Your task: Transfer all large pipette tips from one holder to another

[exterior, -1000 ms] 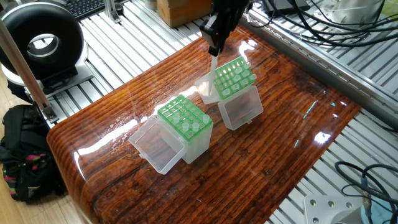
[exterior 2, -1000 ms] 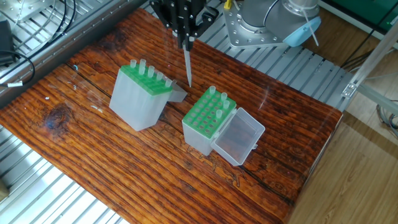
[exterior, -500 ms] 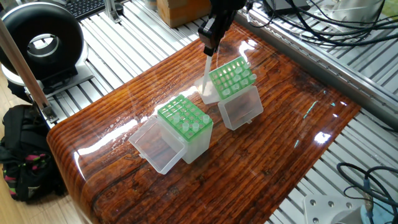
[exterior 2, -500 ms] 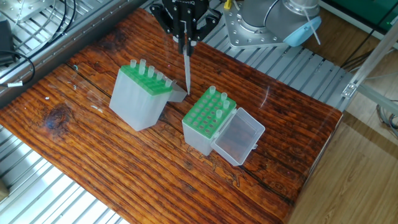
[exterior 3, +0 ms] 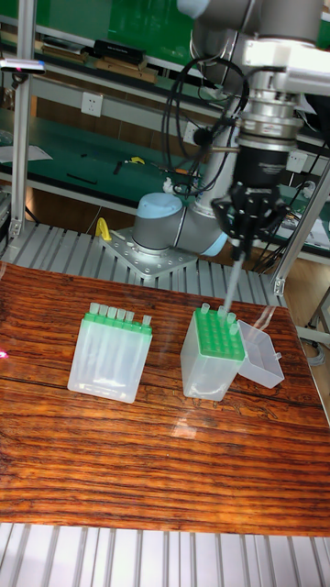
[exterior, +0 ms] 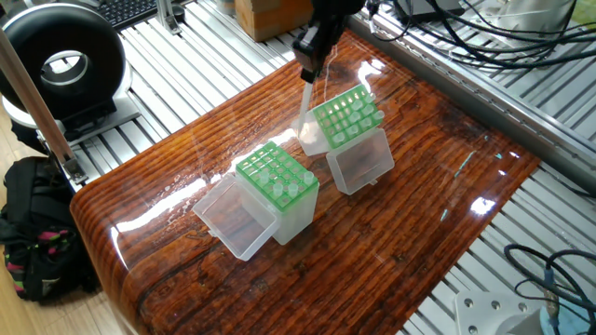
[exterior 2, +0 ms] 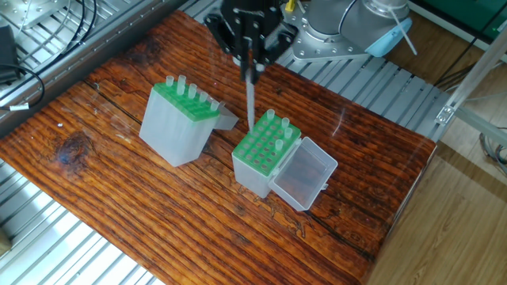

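Wooden counter (exterior 2: pixel 119 190) carrying two translucent tip holders, each topped by a green grid and each with a clear hinged lid folded open. One holder (exterior 2: pixel 176 123), off to the side of the jaws, keeps a row of large pipette tips (exterior 2: pixel 190 89) standing along one edge of its grid. The other holder (exterior 2: pixel 265 154) stands just below and beside the jaws and has a few tips (exterior 2: pixel 279 127) seated near its far edge. The gripper (exterior 2: pixel 250 70) hangs above this second holder with its jaws drawn in on the wide upper end of one held tip (exterior 2: pixel 250 103), which hangs nearly upright, point downward, over the holder's far rim; whether the point is already above a hole cannot be told.

Handling, judged: each tip is a very light, thin-walled plastic cone, smooth and slippery, stiff along its length but easily crushed or tilted by a hard pinch. The collar at the open top is the sound place to take hold; the slender point should go untouched.
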Controlling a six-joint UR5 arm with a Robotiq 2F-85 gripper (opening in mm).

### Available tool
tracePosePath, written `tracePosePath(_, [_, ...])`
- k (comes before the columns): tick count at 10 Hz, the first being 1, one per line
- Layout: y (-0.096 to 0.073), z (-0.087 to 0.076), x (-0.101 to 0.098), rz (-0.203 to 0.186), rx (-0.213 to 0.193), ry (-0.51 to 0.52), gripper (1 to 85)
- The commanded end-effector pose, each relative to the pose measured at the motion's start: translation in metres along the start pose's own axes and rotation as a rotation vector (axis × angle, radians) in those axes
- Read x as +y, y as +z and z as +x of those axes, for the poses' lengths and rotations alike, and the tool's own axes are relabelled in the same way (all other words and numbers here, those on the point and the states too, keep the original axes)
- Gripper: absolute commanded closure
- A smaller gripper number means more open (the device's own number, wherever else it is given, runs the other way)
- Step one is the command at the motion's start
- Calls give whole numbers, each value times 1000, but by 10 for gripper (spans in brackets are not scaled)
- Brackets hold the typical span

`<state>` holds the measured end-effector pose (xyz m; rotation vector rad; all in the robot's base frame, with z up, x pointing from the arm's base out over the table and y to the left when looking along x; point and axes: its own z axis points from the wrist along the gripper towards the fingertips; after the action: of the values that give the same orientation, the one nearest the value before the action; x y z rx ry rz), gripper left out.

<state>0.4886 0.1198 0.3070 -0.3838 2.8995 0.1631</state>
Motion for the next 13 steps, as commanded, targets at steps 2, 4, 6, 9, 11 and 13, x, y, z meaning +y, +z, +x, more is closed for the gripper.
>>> tracePosePath(2, [13, -20, 30, -28, -54, 32, 713])
tracePosePath(4, [17, -25, 32, -27, -63, 31, 710])
tracePosePath(6, [28, -27, 26, -1, -57, 28, 710])
tracePosePath(9, [32, -7, 30, 12, 10, 34, 717])
tracePosePath(11, [36, 0, 31, 29, 22, 37, 720])
tracePosePath(13, [39, 1, 31, 32, 24, 25, 720])
